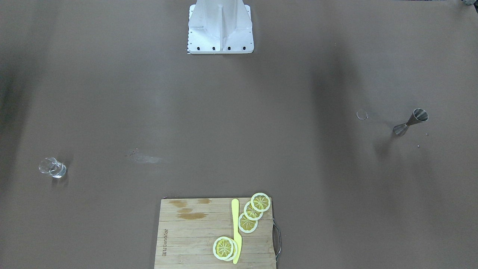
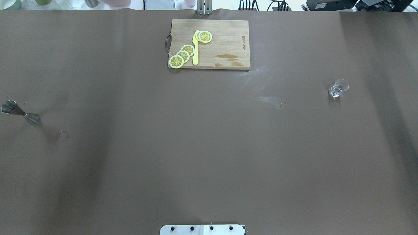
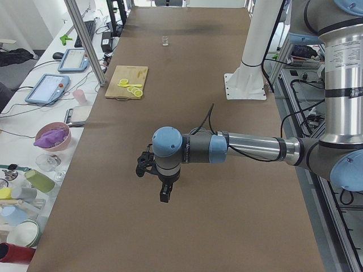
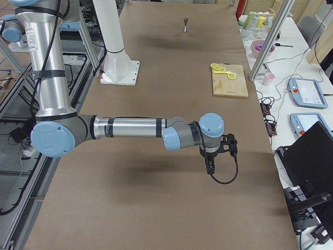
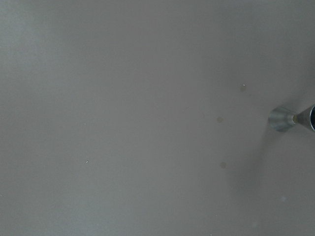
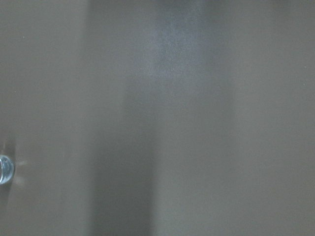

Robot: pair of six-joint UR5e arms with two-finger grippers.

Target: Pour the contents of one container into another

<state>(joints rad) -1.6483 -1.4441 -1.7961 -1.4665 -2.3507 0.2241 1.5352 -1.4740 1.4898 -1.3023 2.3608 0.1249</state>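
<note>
Shiny steel hourglass jigger (image 2: 20, 113) stood upright left of the wooden cutting board (image 2: 228, 39), nearer my left gripper (image 3: 163, 192); I couldn't tell its jaws' state.

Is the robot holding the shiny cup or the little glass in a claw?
Neither. The steel jigger and the glass tumbler each stand alone on the table, untouched.

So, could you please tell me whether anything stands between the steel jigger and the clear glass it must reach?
Nothing visible does. The jigger and the glass stand far apart, with only a flat pale smear on the table between them; the cutting board lies off that line, at the far edge.
</note>
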